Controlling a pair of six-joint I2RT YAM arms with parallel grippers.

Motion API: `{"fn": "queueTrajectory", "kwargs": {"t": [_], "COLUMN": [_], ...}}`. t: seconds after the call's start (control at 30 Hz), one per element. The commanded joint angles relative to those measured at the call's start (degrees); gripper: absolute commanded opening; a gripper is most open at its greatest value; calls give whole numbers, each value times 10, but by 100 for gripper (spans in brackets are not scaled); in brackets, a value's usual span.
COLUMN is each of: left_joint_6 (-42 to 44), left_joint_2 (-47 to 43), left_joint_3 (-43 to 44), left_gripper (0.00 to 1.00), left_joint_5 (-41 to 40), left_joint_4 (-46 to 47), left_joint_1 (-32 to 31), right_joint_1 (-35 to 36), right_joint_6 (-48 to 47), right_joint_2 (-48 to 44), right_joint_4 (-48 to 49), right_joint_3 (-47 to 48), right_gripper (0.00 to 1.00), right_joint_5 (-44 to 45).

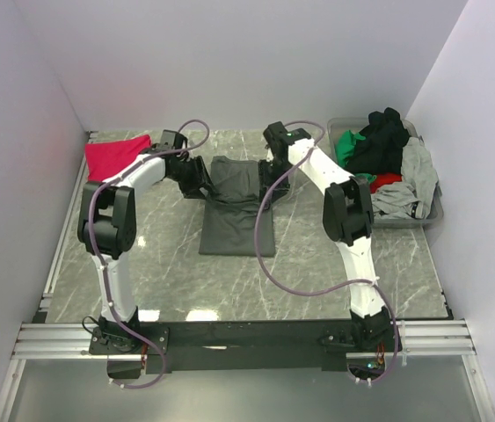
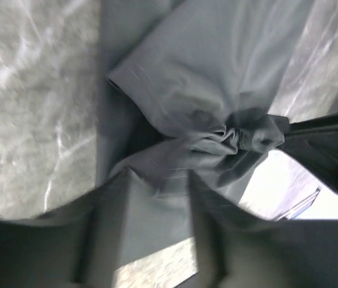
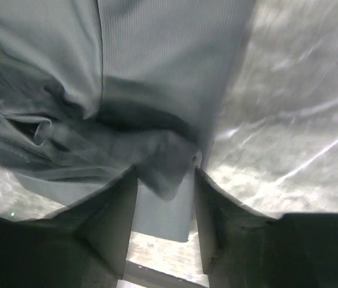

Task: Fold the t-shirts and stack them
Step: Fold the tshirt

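A dark charcoal-grey t-shirt (image 1: 238,211) lies flat in the middle of the table, bunched up across its middle. My left gripper (image 1: 201,180) sits at the bunched fold's left end and my right gripper (image 1: 275,176) at its right end. In the left wrist view the left gripper (image 2: 156,180) is open, with loose grey cloth (image 2: 217,72) lying in the gap. The right gripper (image 3: 165,174) is also open, and a fold of the shirt (image 3: 156,60) hangs between its fingers without being pinched. A magenta-red t-shirt (image 1: 117,154) lies folded at the far left corner.
A clear plastic tub (image 1: 344,123) stands at the far right, holding black (image 1: 383,132), green (image 1: 345,145), light grey (image 1: 414,176) and red (image 1: 366,180) shirts. White walls close in the table on the left, back and right.
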Motion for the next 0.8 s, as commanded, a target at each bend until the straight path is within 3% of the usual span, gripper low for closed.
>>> {"fn": "queueTrajectory", "kwargs": {"t": [0.0,0.07,0.27,0.37,0.77], "left_joint_6": [-16,-14,1,15,20], "left_joint_2": [3,-6,-102,-146,-218], "left_joint_3": [37,40,-40,-98,-260], "left_gripper": [55,66,73,73,64], "left_joint_5": [-21,-43,-111,-96,-111], "left_joint_4": [26,24,57,78,27], "left_joint_1": [11,12,8,-4,-35], "right_joint_1": [-23,-29,-28,-22,43], "right_joint_6": [-6,-3,0,12,23], "right_joint_2": [-1,-8,-92,-137,-222], "right_joint_4": [24,29,68,100,133], "right_joint_3": [55,65,7,-81,-283], "right_gripper": [52,56,59,59,52], "right_joint_5": [-46,-48,-13,-25,-38]}}
